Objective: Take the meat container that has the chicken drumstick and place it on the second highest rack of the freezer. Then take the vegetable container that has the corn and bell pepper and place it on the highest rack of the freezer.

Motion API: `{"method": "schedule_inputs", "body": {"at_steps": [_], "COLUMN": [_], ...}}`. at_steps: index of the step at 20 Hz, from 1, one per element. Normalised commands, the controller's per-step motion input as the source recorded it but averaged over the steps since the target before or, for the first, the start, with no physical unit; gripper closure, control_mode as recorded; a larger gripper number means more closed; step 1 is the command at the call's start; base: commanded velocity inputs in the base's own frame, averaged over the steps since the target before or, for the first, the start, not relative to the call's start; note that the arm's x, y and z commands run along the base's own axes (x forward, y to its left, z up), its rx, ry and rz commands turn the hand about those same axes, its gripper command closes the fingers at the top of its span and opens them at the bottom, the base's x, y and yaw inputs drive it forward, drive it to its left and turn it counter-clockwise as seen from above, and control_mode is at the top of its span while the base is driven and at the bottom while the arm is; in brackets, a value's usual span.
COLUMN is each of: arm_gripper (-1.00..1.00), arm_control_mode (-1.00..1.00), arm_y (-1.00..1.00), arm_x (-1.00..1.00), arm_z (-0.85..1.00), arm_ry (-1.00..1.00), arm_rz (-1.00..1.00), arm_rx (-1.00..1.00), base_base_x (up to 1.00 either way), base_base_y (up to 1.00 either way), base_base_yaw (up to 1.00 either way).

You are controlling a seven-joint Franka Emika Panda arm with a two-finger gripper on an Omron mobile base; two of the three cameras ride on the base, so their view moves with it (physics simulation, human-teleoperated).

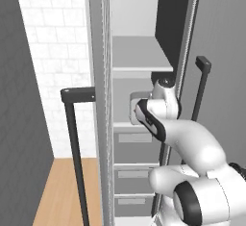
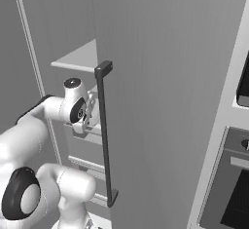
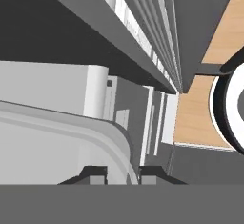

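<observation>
Placing container [image 3: 62, 137] on second rack [image 1: 126, 127], freezer [image 1: 139, 52] 12 o'clock | gripper [image 3: 121, 173] clenched on container rim | next: release, withdraw

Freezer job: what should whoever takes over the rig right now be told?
Gripper: shut on the rim of a light-grey container.
Container: inside the open freezer, below the highest rack and just above the second highest rack. Its contents are hidden, and I cannot tell whether it touches the rack.
Done: container brought in, not yet released.
Left: set it down, let go, then the whole highest rack step.
</observation>
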Motion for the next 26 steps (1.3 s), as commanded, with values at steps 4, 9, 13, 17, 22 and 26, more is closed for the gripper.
{"method": "schedule_inputs", "body": {"at_steps": [4, 9, 13, 17, 22, 26], "arm_gripper": [1.00, 1.00, 1.00, 1.00, 1.00, 1.00], "arm_control_mode": [-1.00, -1.00, -1.00, -1.00, -1.00, -1.00], "arm_y": [0.00, 0.00, 0.00, 0.00, 0.00, 0.00], "arm_x": [0.19, 0.24, 0.31, 0.36, 0.09, 0.00], "arm_z": [0.00, 0.00, 0.00, 0.00, -0.29, -0.67], "arm_ry": [0.00, 0.00, 0.00, 0.00, 0.00, 0.00], "arm_rz": [0.00, 0.00, 0.00, 0.00, 0.00, -0.03], "arm_rx": [0.00, 0.00, 0.00, 0.00, 0.00, 0.00], "base_base_x": [0.00, 0.00, 0.00, 0.00, 0.00, 0.00], "base_base_y": [0.00, 0.00, 0.00, 0.00, 0.00, 0.00], "base_base_yaw": [0.00, 0.00, 0.00, 0.00, 0.00, 0.00]}}
